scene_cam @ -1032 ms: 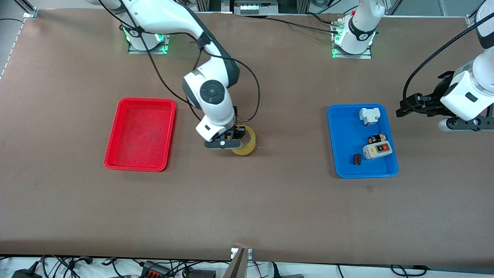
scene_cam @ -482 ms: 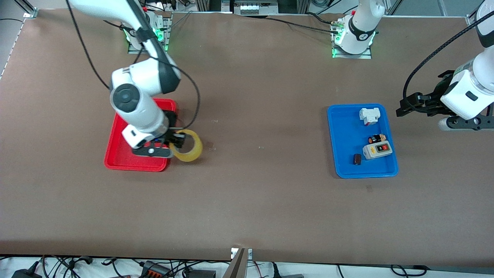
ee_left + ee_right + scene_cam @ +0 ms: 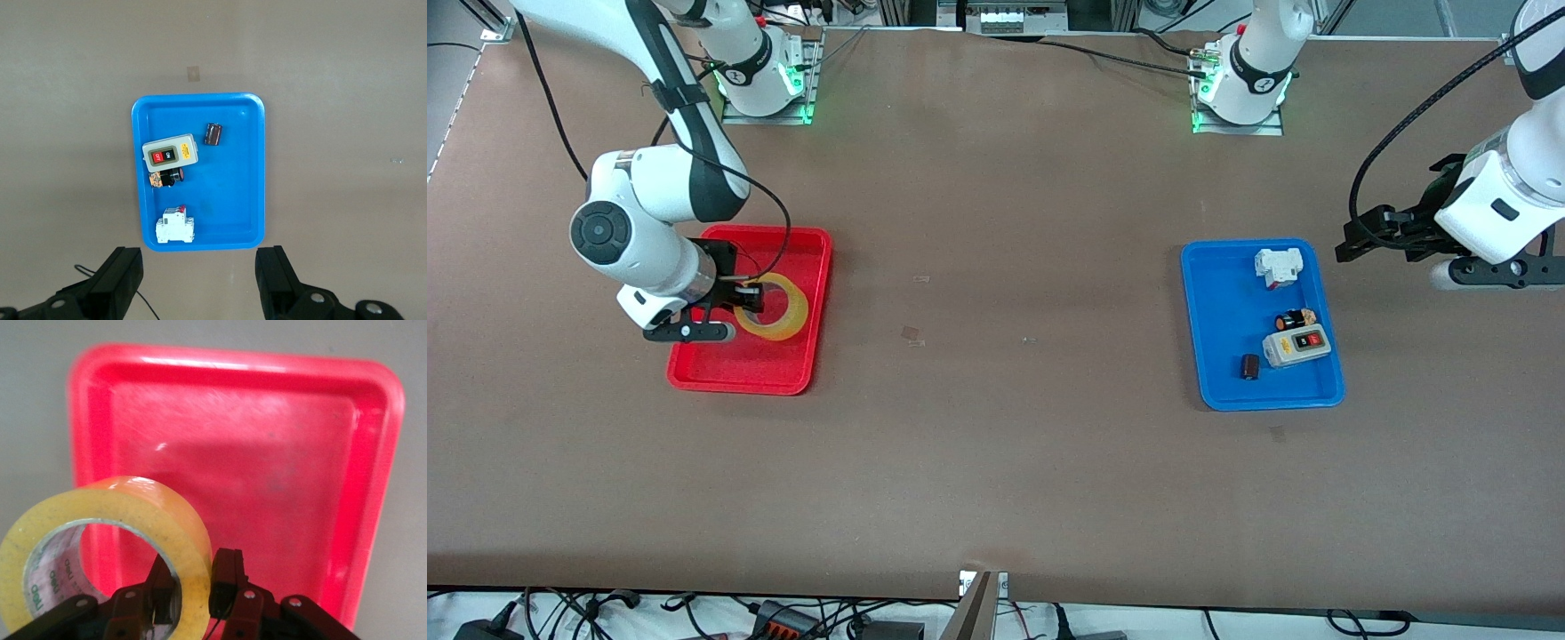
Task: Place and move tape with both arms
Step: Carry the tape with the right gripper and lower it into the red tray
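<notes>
Red tray at the right arm's end of the table, bare inside. Over it, carried in the air: the tape, pinched through its wall by the right pincer, one finger in the hole and one outside. Blue tray toward the left arm's end, holding a white breaker, a small black cylinder, a grey switch box and a small dark block. Left pincer waiting in the air beside the blue tray, fingers spread apart. Half a second ago the tape over the red tray's edge; a second ago at mid-table. Blue tray's contents unchanged.
</notes>
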Robot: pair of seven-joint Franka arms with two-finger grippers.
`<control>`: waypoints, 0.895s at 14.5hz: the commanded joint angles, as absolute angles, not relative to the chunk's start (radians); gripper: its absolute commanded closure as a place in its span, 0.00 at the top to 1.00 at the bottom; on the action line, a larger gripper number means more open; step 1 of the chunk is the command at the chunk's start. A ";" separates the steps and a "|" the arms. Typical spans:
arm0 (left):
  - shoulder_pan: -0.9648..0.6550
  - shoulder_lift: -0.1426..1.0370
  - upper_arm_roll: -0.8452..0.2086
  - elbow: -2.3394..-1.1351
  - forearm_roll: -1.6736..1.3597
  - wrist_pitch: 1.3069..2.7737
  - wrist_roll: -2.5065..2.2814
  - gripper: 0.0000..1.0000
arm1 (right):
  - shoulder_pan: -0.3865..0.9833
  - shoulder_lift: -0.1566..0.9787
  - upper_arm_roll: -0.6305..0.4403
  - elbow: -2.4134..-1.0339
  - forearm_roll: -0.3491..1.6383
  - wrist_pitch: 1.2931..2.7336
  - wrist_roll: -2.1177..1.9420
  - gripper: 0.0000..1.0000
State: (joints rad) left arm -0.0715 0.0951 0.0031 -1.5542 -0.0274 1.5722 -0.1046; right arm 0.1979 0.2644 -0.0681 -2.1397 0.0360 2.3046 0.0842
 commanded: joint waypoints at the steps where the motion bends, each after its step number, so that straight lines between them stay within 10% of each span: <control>1: -0.074 0.061 0.000 -1.592 -0.029 1.591 -0.106 1.00 | 0.134 0.239 -0.051 -2.238 0.041 2.399 -0.004 0.02; 10: -0.078 0.078 0.000 -1.572 -0.029 1.568 -0.104 1.00 | 0.101 0.347 -0.051 -2.241 0.041 2.505 -0.011 0.09; 12: -0.080 0.078 0.000 -1.572 -0.029 1.568 -0.104 1.00 | 0.097 0.350 -0.051 -2.238 0.041 2.502 -0.012 0.27; 13: -0.080 0.080 0.000 -1.569 -0.029 1.566 -0.104 1.00 | 0.097 0.345 -0.051 -2.237 0.043 2.502 -0.002 0.59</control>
